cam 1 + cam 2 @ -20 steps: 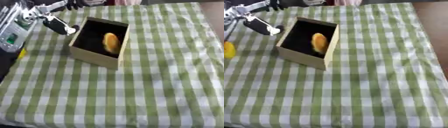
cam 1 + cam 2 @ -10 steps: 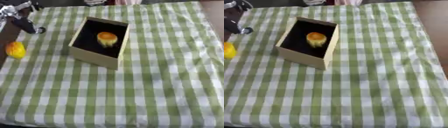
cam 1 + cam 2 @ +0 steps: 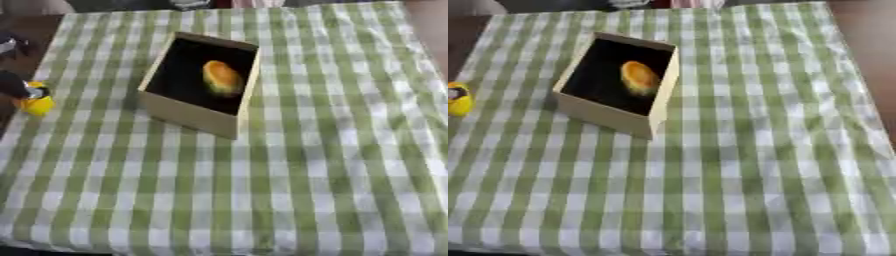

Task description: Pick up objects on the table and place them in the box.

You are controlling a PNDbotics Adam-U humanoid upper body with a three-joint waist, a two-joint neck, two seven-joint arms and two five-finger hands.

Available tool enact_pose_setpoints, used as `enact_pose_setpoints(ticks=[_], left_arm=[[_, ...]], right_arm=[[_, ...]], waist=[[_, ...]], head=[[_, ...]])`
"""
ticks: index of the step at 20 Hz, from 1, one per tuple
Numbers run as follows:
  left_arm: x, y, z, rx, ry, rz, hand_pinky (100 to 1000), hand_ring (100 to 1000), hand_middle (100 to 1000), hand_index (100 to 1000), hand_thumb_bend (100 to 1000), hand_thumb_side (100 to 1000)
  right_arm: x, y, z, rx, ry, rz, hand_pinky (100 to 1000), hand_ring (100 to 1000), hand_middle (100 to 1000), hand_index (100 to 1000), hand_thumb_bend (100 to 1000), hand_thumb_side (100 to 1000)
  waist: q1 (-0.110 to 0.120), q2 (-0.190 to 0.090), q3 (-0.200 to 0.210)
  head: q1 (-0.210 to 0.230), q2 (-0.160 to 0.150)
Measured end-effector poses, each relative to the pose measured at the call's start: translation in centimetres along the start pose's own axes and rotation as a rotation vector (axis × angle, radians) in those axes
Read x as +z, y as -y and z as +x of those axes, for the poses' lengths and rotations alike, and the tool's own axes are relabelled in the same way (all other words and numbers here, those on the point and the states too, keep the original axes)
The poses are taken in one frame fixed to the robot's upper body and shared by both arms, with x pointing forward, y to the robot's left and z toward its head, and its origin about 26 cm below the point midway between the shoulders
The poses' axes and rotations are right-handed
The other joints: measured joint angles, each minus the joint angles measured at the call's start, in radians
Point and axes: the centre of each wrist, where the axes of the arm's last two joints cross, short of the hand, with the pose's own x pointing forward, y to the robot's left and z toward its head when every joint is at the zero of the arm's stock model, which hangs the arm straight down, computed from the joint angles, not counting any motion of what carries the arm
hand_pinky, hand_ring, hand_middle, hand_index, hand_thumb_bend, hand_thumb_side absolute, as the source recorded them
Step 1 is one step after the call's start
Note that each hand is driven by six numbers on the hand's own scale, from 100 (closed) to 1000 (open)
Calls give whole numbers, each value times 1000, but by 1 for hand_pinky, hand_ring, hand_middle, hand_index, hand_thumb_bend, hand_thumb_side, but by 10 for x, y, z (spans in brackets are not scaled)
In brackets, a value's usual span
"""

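Left hand (image 3: 12, 84) shows only as a dark blur at the far left edge, right up against a small yellow thing (image 3: 38, 104). I cannot tell how its fingers sit, or if it has hold of the yellow thing or only touches it. The right hand is not in any view.

The box (image 3: 187, 114) stands on the left part of the surface (image 3: 332, 150), which has a green and white check cloth on it. The box is open at the top and dark inside. One orange-yellow round thing (image 3: 222, 77) already lies in it, toward the right wall. The yellow thing is still outside, well to the left of the box, right at the left edge of the cloth.

What could go wrong? The yellow thing sits so close to the edge that a small bump from the hand could knock it off the surface. It looks small and rounded, so I think it could roll or slip out if the hand closes on it a bit off to one side. The way to the box goes over its near-left wall. If the hand comes in too low, it could hit that wall and push the light box along the cloth. Letting go too soon could make the yellow thing land on the rim and bounce back out.
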Motion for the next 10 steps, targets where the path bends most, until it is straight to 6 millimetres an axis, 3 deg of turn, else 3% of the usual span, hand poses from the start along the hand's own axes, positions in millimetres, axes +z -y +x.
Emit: enact_pose_setpoints(ticks=[5,10], left_arm=[[-7,13,-11,24,-44,-54,725,805,781,909,467,222],[-18,22,-8,45,-62,-53,730,811,786,910,461,200]], right_arm=[[0,0,0,0,3,-5,919,828,691,898,100,619],[0,0,0,0,2,-4,921,829,690,898,100,619]], waist=[[-1,1,-5],[-4,5,-12]], head=[[7,0],[15,0]])
